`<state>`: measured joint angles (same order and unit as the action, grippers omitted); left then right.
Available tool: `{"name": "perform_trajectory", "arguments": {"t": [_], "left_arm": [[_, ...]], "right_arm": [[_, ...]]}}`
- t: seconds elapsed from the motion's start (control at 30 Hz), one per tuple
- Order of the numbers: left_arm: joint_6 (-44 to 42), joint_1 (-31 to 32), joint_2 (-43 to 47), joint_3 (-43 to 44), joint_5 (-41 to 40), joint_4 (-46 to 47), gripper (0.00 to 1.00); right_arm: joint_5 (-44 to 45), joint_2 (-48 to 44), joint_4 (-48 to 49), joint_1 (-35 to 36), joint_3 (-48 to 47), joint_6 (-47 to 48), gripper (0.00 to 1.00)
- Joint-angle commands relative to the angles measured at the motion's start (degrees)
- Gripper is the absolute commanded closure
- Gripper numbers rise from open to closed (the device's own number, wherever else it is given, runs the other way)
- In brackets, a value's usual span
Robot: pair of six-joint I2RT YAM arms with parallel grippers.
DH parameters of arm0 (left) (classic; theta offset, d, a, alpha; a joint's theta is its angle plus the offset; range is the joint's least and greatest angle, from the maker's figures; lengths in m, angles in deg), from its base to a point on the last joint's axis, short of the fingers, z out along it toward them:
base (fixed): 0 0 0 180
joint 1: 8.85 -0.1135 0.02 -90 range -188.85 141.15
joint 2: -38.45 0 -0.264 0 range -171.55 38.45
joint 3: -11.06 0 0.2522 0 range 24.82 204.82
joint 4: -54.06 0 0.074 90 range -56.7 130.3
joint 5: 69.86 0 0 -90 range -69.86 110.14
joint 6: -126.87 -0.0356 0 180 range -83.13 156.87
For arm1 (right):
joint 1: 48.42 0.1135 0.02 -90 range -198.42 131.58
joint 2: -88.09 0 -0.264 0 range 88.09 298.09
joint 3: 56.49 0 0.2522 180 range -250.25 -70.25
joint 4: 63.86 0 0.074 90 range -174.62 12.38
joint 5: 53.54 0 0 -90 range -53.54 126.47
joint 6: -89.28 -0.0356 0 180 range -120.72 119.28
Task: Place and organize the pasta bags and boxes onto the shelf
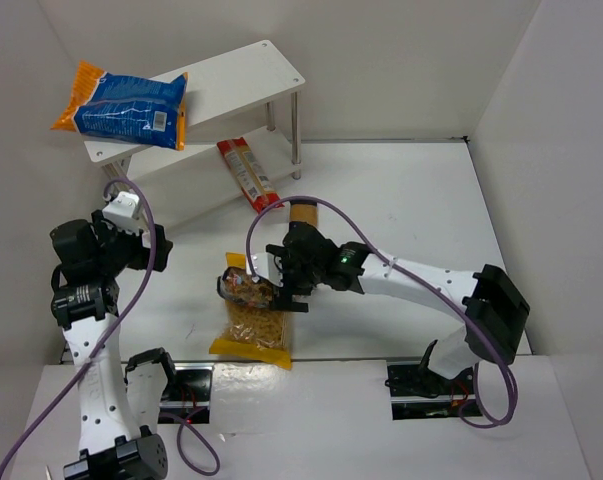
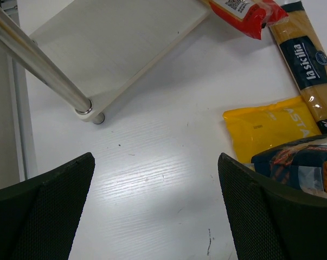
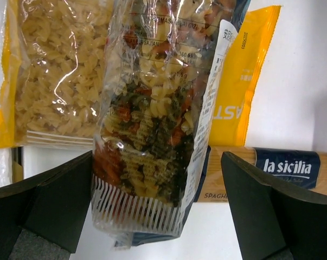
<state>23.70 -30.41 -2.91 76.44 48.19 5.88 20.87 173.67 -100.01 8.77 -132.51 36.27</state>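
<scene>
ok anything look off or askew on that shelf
The big orange-blue bag lies crooked on the top board of the shelf, its left end hanging past the edge. The thin red packet pokes off its lower board at a slant.

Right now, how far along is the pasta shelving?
Done: the big orange-blue bag sits on the shelf, top board. The thin red packet lies at the lower board, seemingly partly off it. In hand: nothing gripped; the right gripper is open astride the clear bag, which lies on the yellow windowed bag. Remaining: those two and the slim box on the table. The left gripper is open, empty.
</scene>
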Motion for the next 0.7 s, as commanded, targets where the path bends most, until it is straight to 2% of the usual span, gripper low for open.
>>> {"name": "perform_trajectory", "arguments": {"t": [0.0,0.43,0.47,0.5,0.53,0.57,0.67], "left_arm": [[0.51,-1.02,1.11,-0.20,-0.54,1.81,0.00],[0.51,-1.55,1.11,-0.73,-0.54,1.81,0.00],[0.51,-1.55,1.11,-0.73,-0.54,1.81,0.00],[0.51,-1.55,1.11,-0.73,-0.54,1.81,0.00],[0.51,-1.55,1.11,-0.73,-0.54,1.81,0.00],[0.51,-1.55,1.11,-0.73,-0.54,1.81,0.00],[0.51,-1.55,1.64,-0.73,-0.54,1.81,0.00]], "right_arm": [[0.65,1.25,4.11,0.56,0.12,1.24,0.00],[-4.00,7.40,6.31,0.56,0.12,1.24,0.00],[-4.53,7.41,6.31,0.56,0.12,1.24,0.09],[-4.53,8.19,6.31,0.56,-0.66,0.72,0.33],[-4.01,8.72,6.31,0.56,-1.37,0.02,0.95],[-2.70,9.33,5.26,0.56,-3.20,-1.99,1.00],[-3.30,6.63,3.50,-1.90,-5.67,-2.71,1.00]]}}
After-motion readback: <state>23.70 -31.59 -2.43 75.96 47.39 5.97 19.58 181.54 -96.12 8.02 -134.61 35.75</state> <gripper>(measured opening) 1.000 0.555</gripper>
